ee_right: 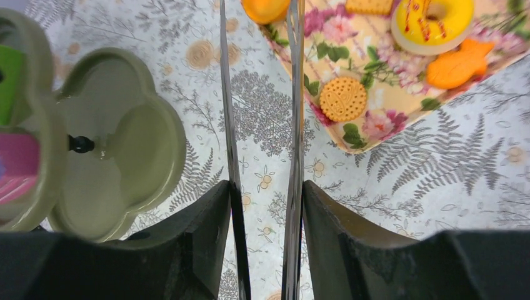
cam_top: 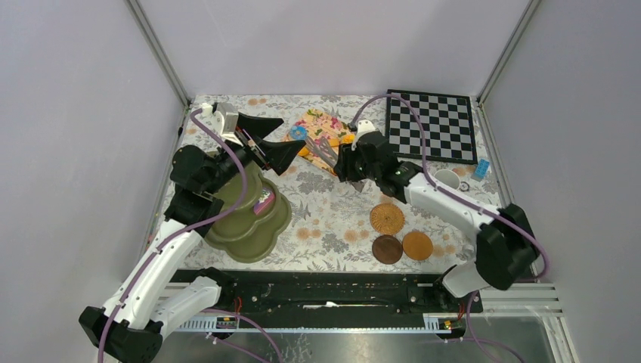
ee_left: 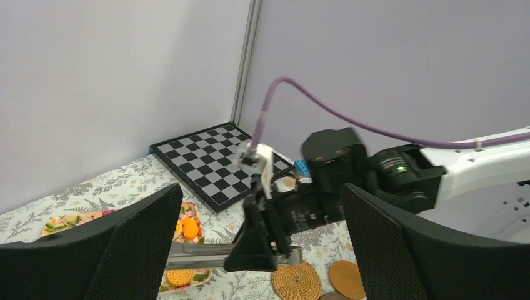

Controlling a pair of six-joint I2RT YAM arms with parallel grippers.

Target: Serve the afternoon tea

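The olive-green tiered stand [cam_top: 253, 227] stands at the left, with a pink pastry [cam_top: 264, 200] on it; it also shows in the right wrist view [ee_right: 125, 156]. A floral tray [cam_top: 321, 136] behind the middle holds toy pastries: a round biscuit [ee_right: 342, 99], a yellow doughnut [ee_right: 431, 15] and an orange fish biscuit [ee_right: 459, 64]. My right gripper [cam_top: 348, 166] is shut on the metal tongs [ee_right: 294, 94], whose tips reach over the tray's near edge. My left gripper [cam_top: 283, 138] is open and empty, held above the stand. Three round coasters [cam_top: 387, 218] lie at the front right. A pale mug [cam_top: 446, 179] stands behind the right arm.
The chessboard [cam_top: 431, 125] lies at the back right, with a small blue block [cam_top: 481, 169] beside it. Grey walls enclose the flowered tablecloth on three sides. In the left wrist view the right arm fills the middle, above a woven coaster [ee_left: 297, 282].
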